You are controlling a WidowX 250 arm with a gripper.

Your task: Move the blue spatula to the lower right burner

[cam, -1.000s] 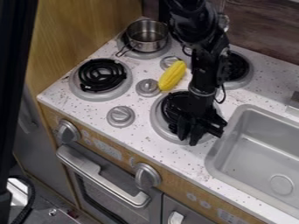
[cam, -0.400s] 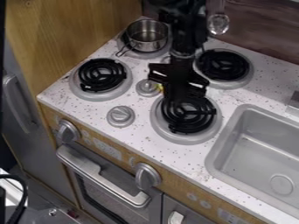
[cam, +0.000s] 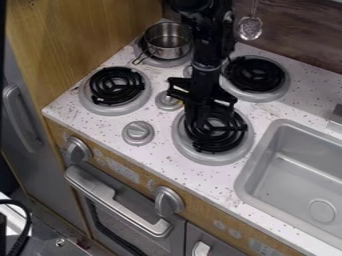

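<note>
The black two-finger claw hangs over the eleven o'clock side of the lower right burner, a round grey pan with a black coil. How far it is open, and whether it has hold of anything, cannot be told against the dark coil. One black jointed arm carries it, coming in from twelve o'clock and hanging nearly upright, with the claw pointing down towards six.

Burners number four. From the lower right one, a second, black-coiled burner sits at ten o'clock and a third at one. The fourth, at eleven, bears one small round metal pot, its handle pointing to seven.

Three round grey knobs are at least partly visible on the speckled white counter: one at nine o'clock from the lower right burner, one between ten and eleven, one between eleven and twelve. A sliver of something yellow shows just beside the middle knob. The wooden front panel bears two larger grey knobs. One rectangular grey sink lies at four.
</note>
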